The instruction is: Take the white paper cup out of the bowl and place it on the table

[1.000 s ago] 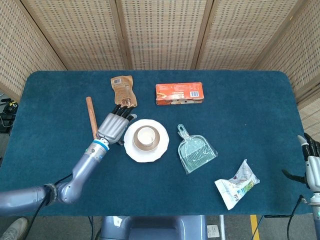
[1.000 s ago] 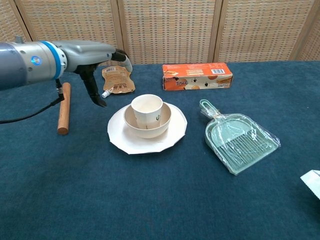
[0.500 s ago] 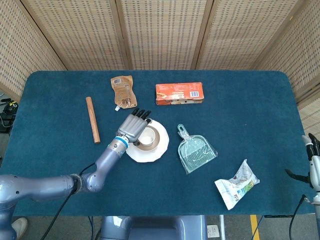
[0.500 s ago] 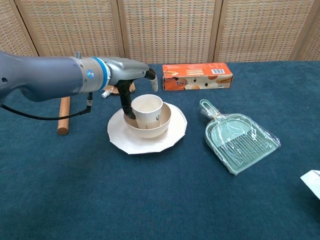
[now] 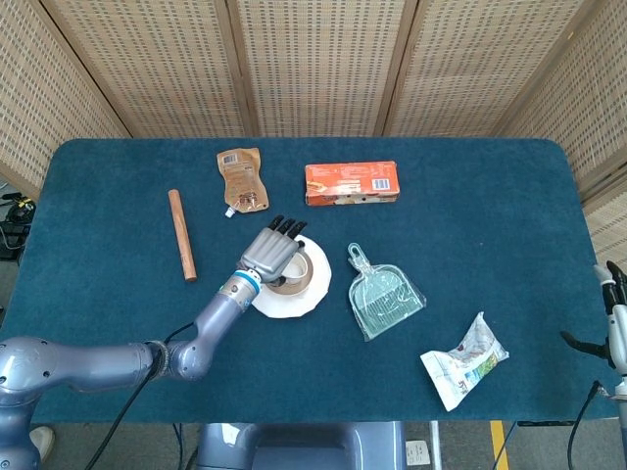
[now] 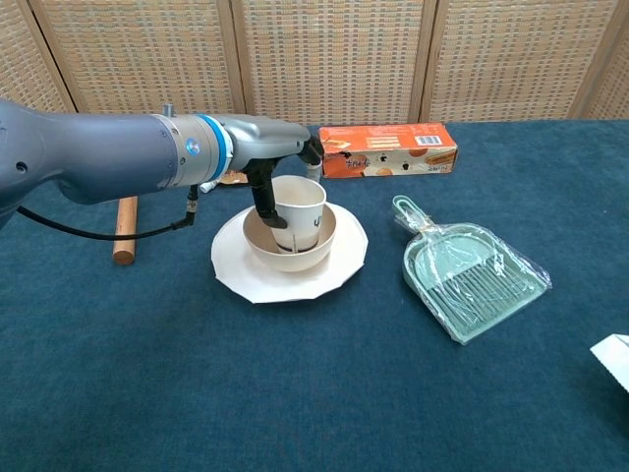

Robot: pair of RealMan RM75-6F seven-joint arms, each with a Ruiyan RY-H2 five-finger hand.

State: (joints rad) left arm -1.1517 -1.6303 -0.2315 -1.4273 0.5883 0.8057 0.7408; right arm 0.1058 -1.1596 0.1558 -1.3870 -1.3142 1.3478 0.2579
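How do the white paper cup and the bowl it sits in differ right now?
The white paper cup is tall and narrow; the bowl is wide and shallow. The cup leans to one side, while the bowl sits level on the plate. The left hand has a dark finger against the cup; nothing grips the bowl. Both are pale and open-topped.

Our left arm stretched forward low, left robot hand (image 5: 272, 251) (image 6: 278, 169) palm down, fingers curled downward around a cup, our right robot hand (image 5: 614, 311) idle far right, fingers unclear
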